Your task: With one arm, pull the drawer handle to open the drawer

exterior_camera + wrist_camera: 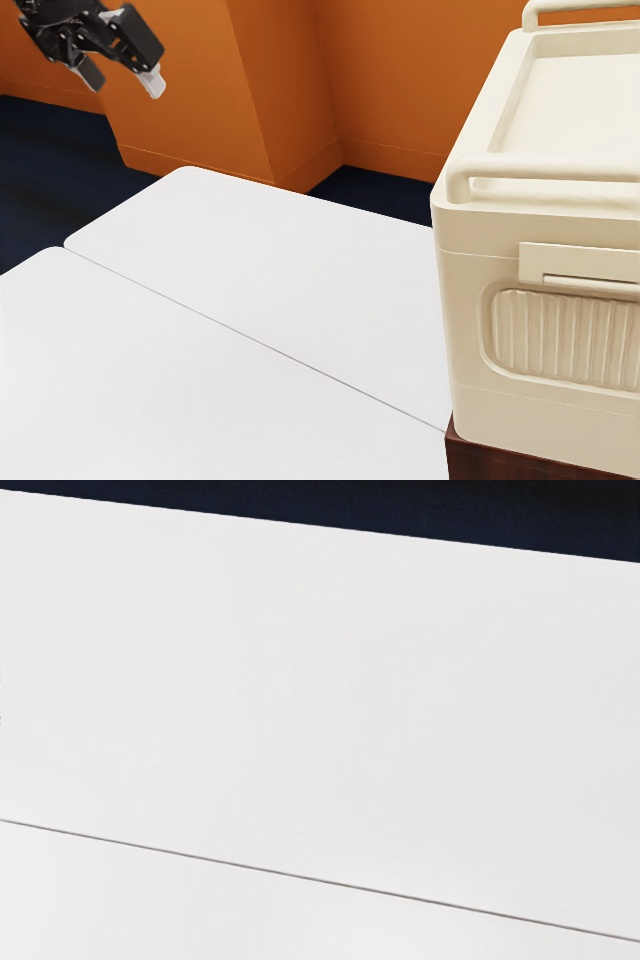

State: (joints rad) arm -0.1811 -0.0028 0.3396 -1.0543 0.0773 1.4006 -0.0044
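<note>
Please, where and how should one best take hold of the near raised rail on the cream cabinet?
Probably best is the straight bar, beside its curved end, with the claw coming down from above, one finger on each side: the bar stands raised over the cabinet's top, with a gap beneath.

- Setting: an indoor room, its exact kind indeterminate.
- Walls [380,80]: plain orange, with matching skirting [390,160] along the base.
- Floor [50,150]: dark blue.
- Table [270,260]: plain white, smooth, crossed by a thin seam [280,352].

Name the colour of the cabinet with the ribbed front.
The cabinet is cream, seen best in the exterior view.
</note>
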